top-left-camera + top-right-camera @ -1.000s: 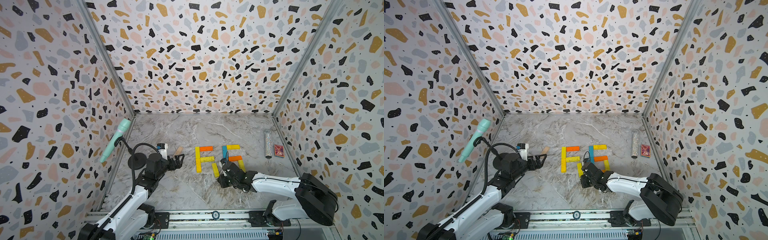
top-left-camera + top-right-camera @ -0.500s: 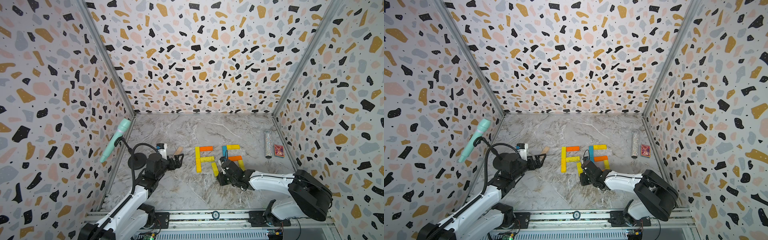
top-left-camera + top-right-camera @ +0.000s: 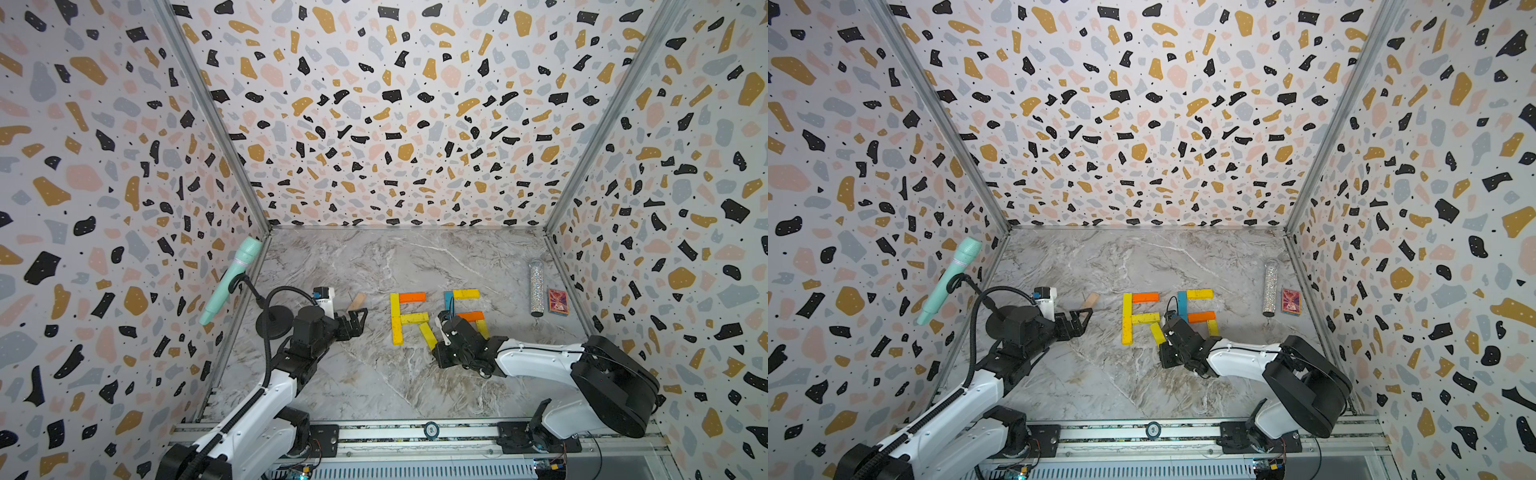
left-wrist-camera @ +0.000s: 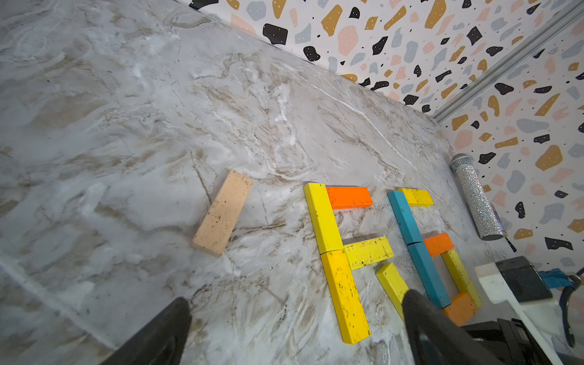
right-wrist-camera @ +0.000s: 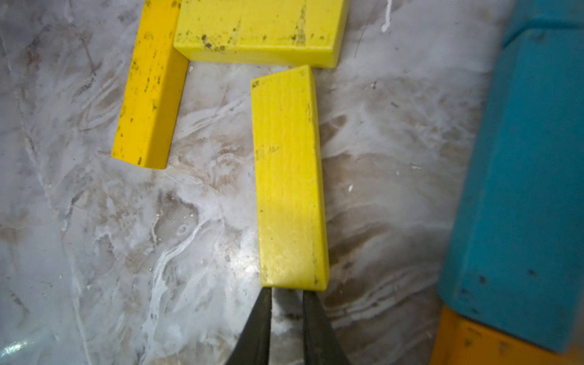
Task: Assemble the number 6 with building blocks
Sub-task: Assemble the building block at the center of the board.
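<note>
The building blocks lie on the marble floor in two figures. One is a yellow upright with an orange bar, a yellow bar and a slanted yellow block. The other is teal, yellow and orange pieces forming a loop. A beige block lies apart on the left. My right gripper is shut to a narrow slit. Its tips touch the slanted yellow block's near end and grip nothing. My left gripper is open and empty beside the beige block.
A glittery tube and a red card box lie by the right wall. A mint microphone on a black stand with a round base stands at the left wall. Patterned walls close in three sides.
The right arm has crept a little forward and left towards the slanted yellow block, and its fingers have narrowed slightly. That block has shifted a little forward and left; the left arm and the other blocks have not visibly moved.
</note>
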Tool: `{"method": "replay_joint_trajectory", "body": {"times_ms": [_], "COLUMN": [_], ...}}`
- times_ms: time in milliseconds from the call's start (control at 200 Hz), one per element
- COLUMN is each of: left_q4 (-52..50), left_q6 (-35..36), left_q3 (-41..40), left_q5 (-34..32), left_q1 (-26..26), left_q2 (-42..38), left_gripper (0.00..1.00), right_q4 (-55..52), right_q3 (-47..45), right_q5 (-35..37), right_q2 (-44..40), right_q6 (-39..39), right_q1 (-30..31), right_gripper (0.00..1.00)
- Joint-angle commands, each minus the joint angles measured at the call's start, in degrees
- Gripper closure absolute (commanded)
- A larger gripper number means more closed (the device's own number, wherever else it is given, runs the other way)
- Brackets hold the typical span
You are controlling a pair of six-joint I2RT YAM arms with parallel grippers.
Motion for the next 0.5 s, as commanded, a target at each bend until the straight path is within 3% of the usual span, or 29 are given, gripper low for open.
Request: {"method": "replay_joint_trajectory", "body": {"times_ms": [0, 170, 225, 290, 421, 491], "left_q4": [1.0, 0.2, -0.4, -0.3, -0.7, 0.0], "left_q6": [0.5, 0.5, 0.6, -0.8, -3.0, -4.4], "left_q3": [2.2, 3.2, 4.1, 5.0, 8.3, 10.0], "left_q5": [-0.5, 0.4, -0.3, -2.4, -6.6, -8.3], "left_q1": [-0.2, -1.3, -3.3, -7.0, -14.9, -19.1], "left_q2": [0.1, 0.4, 0.6, 1.3, 6.4, 10.2], "left_gripper": [0.01, 0.0, 0.1, 0.28, 0.85, 0.96], "right_q4": [-2.2, -3.5, -4.3, -4.4, -4.1, -3.5], "right_q3": [0.8, 1.8, 2.1, 1.7, 0.2, -1.0], "right_q5": [-0.8, -0.7, -0.2, 0.2, 0.2, 0.4], "right_q2": [0.7, -0.9, -2.1, -4.0, -6.5, -7.3], "right_q6": [-0.4, -0.1, 0.2, 0.5, 1.1, 1.4], "right_q1": [0.8, 2.4, 2.5, 2.3, 1.4, 1.0], "right_gripper": [0.79, 0.79, 0.79, 0.79, 0.81, 0.81]}}
